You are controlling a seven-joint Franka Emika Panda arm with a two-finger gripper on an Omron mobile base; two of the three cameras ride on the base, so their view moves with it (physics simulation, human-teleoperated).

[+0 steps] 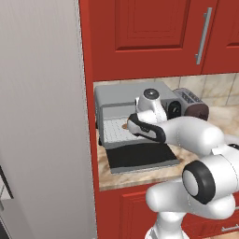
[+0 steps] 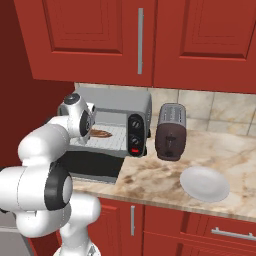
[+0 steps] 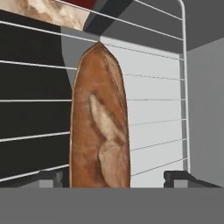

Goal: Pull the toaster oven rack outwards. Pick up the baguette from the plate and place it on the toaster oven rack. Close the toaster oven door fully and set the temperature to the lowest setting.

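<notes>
The baguette lies on the rack, which is pulled out over the open door of the oven; the plate sits bare, well to the right on the counter. The gripper hangs right over the bread with its fingers apart on either side of it and clear of the crust, so the placing looks done. What seems left is to draw the hand away, shut the door fully and turn the temperature knob to its lowest.
</notes>
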